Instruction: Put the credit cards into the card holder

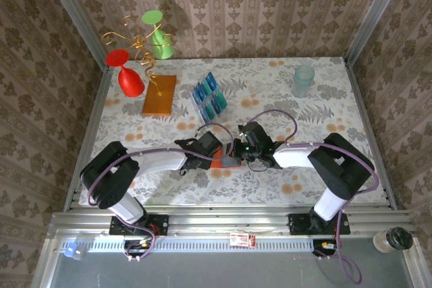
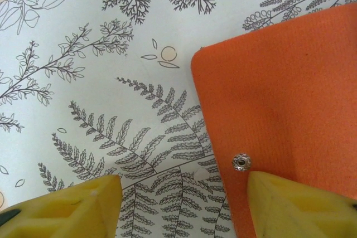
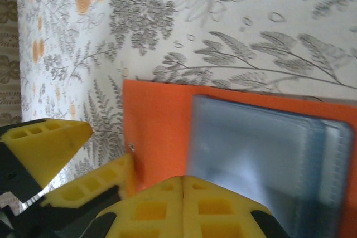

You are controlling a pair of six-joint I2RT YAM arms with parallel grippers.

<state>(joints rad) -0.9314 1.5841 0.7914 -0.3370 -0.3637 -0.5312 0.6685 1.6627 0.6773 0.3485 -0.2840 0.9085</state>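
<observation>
1. Top view: the card holder (image 1: 224,162), a flat orange square, lies mid-table between the left gripper (image 1: 202,148) and the right gripper (image 1: 248,146). The credit cards (image 1: 210,98), thin blue and teal, stand on edge in a clear rack (image 1: 216,115) farther back.
2. Left wrist: I've got the jaws apart, holding nothing, astride the holder's rounded, woven-look edge on the fern-print cloth (image 2: 111,82). A metal snap stud (image 2: 241,163) glints beside one pad.
3. Right wrist: the ribbed yellow fingers are pressed together over glossy grey-blue pockets (image 3: 262,160).
</observation>
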